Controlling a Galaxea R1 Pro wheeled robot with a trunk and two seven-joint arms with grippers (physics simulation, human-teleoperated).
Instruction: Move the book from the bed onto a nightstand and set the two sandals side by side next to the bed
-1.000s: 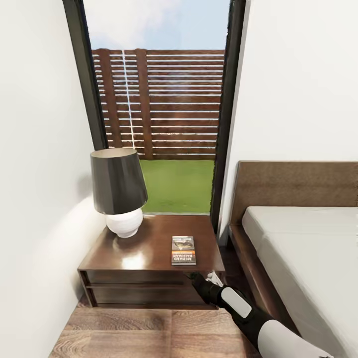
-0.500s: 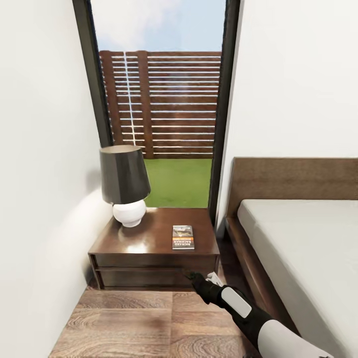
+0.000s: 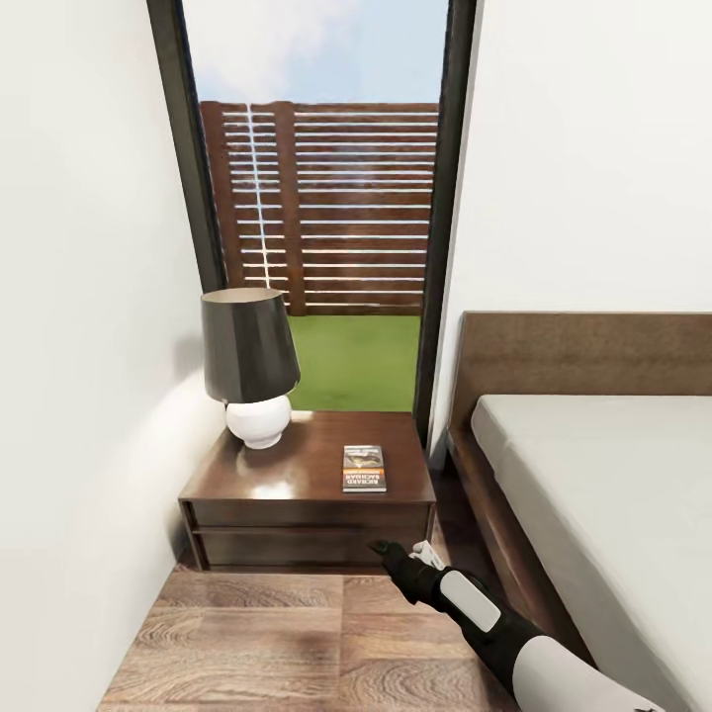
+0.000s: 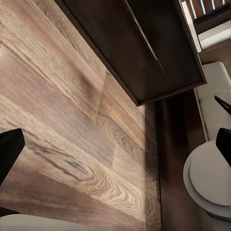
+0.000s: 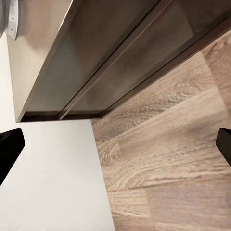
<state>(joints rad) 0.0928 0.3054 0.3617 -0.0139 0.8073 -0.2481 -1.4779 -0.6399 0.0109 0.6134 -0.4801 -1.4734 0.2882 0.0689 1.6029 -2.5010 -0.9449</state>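
Note:
The book (image 3: 364,468) lies flat on the nightstand (image 3: 297,489), near its front right corner, with the black-shaded lamp (image 3: 249,366) at the back left. The bed (image 3: 593,494) stands to the right of the nightstand, its grey mattress bare. My right gripper (image 3: 400,549) hangs low in front of the nightstand's right front corner, below the book and apart from it. Its fingers stand wide apart over the floor, open and holding nothing (image 5: 115,147). My left gripper (image 4: 115,149) is also open over the plank floor, beside the nightstand's front (image 4: 159,53). The two sandals are out of view.
A white wall (image 3: 79,396) closes in the left side of the nightstand, and a tall black-framed window (image 3: 326,218) stands behind it. A narrow strip of wood floor (image 3: 297,633) runs between the wall and the bed frame (image 3: 494,534).
The whole head view has pulled back from the nightstand, so the camera has moved away. The book lies where it was. My right arm keeps its place in the picture.

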